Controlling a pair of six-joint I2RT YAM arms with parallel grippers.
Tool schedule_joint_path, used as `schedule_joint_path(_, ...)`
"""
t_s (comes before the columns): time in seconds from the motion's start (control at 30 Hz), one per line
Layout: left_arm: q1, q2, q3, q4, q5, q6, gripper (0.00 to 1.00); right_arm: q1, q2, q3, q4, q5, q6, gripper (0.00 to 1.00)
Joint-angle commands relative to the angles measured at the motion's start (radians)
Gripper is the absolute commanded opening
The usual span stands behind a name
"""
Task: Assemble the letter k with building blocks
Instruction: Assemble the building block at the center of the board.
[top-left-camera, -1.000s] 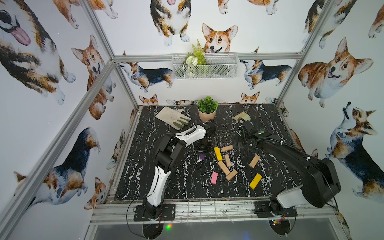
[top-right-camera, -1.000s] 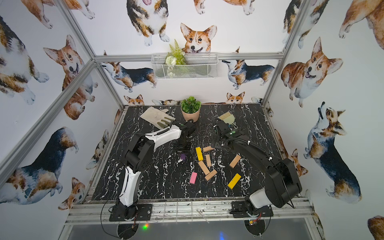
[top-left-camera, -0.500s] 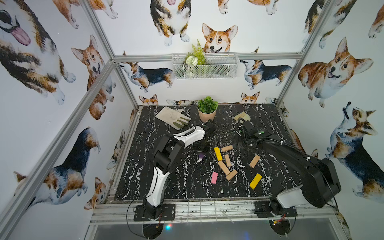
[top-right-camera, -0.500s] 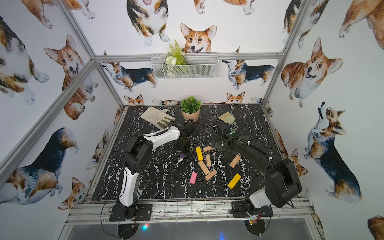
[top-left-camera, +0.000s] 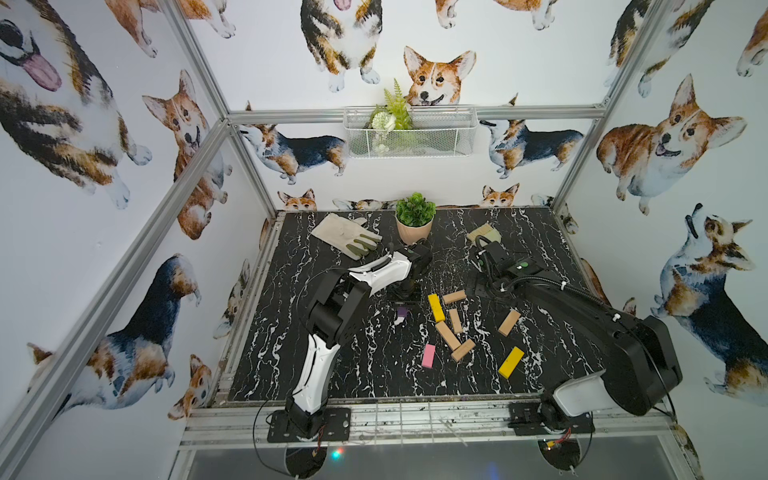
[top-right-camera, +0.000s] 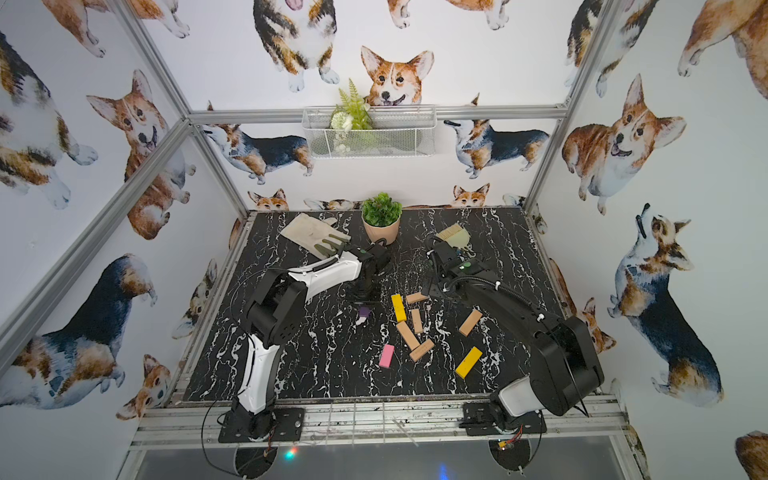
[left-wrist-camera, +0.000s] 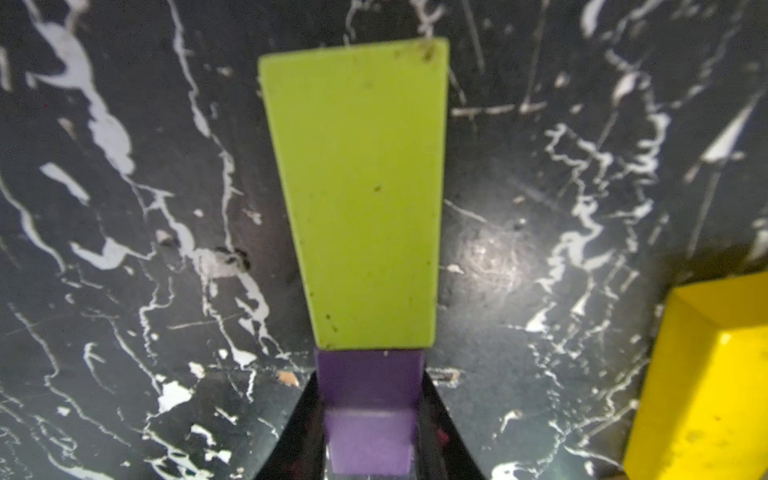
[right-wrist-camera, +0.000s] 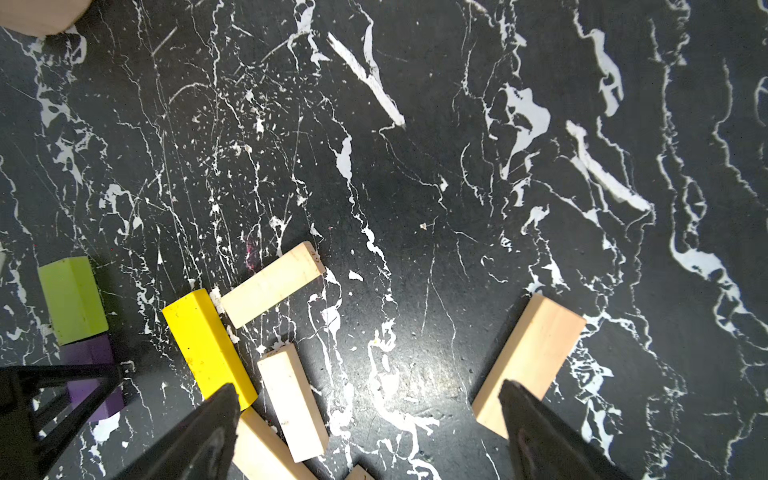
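Purple block has shifted slightly left: left claw (left-wrist-camera: 370, 436) stays clamped on purple block (left-wrist-camera: 368, 378), butting green block (left-wrist-camera: 361, 187); right claw (right-wrist-camera: 368, 397) wide, empty. Stem likely started.

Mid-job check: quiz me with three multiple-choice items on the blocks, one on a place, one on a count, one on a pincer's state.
1. Where does the lime green block lie relative to the purple block?
A. stacked on top of it
B. end to end against it
C. far away from it

2. How many yellow blocks are in view?
A. one
B. two
C. four

3. The left pincer is:
A. open and empty
B. shut on the lime green block
C. shut on the purple block

Key: 1 B, the left wrist view shows their ends meeting; 2 B, both top views show two; 3 C, it clamps the purple block's sides.
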Motion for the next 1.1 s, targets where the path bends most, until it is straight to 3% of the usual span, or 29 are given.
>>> schedule_joint_path(0.0,0.002,0.026,-0.011,0.08,-0.059,-0.028,0.31,0.003,-0.009,0.006,0.004,0.0,0.006,1.0)
schedule_joint_path(0.13,0.002,0.009,-0.021,0.087,-0.063,-0.034,0.48,0.009,-0.036,0.002,0.004,0.025,-0.013,1.0)
schedule_joint_path(0.33,0.0,-0.035,-0.027,0.086,-0.069,-0.043,0.65,0.016,-0.054,-0.003,0.007,0.006,-0.045,1.0)
schedule_joint_path(0.47,-0.001,-0.133,-0.046,0.09,-0.075,-0.053,0.85,0.053,-0.077,0.015,0.012,-0.049,-0.039,1.0)
schedule_joint_path(0.53,0.001,-0.205,-0.06,0.089,-0.114,-0.051,0.98,0.122,-0.054,0.074,-0.038,-0.03,-0.044,1.0)
schedule_joint_path(0.6,0.011,-0.283,-0.078,0.084,-0.173,-0.052,1.0,0.193,0.019,0.171,-0.145,-0.038,-0.036,0.99)
schedule_joint_path(0.7,0.07,-0.383,-0.124,0.102,-0.189,-0.037,1.0,0.285,0.117,0.26,-0.237,-0.066,0.02,0.91)
schedule_joint_path(0.9,0.231,-0.552,-0.219,0.056,-0.187,0.023,1.0,0.398,0.277,0.315,-0.234,-0.135,0.151,0.84)
schedule_joint_path(1.07,0.298,-0.702,-0.33,0.043,-0.215,0.065,0.98,0.436,0.373,0.299,-0.179,-0.22,0.253,0.75)
